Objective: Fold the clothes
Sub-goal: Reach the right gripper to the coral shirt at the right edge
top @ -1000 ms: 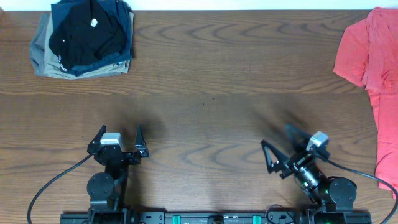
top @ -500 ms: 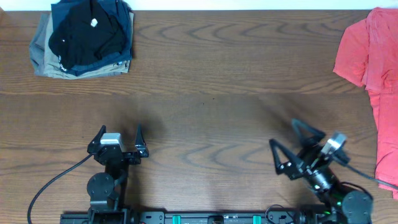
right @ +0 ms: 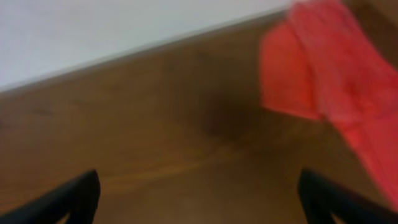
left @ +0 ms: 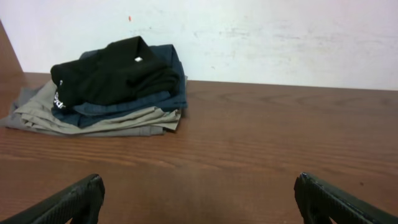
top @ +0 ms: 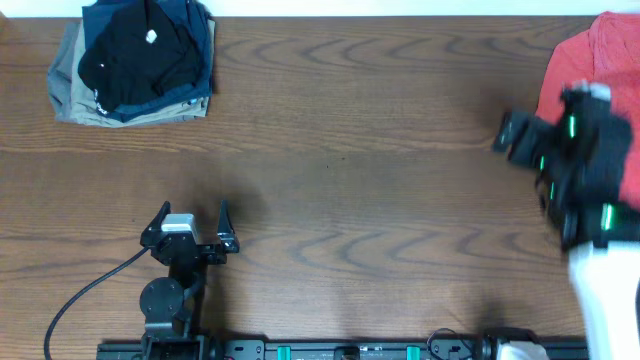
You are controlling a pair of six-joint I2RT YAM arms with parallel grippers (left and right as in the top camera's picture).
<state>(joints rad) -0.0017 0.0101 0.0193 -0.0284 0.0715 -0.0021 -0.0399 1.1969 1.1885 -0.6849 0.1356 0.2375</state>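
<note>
One coral-red T-shirt [top: 610,45] and one stack of four folded garments share a single brown wooden surface [top: 350,130]. The stack holds one black garment [top: 135,60], one navy garment, one khaki garment and one grey garment. The black piece carries one small white tag [top: 151,37].

Two robot arms are in frame, the left arm [top: 178,262] sharp and the right arm [top: 580,150] blurred. Each wrist view shows two dark tips, the left arm's fingers [left: 68,202] and the right arm's fingers [right: 65,199], four in all. One black cable [top: 80,300] is visible, beside the left arm. One white wall [left: 249,37] backs the scene.
</note>
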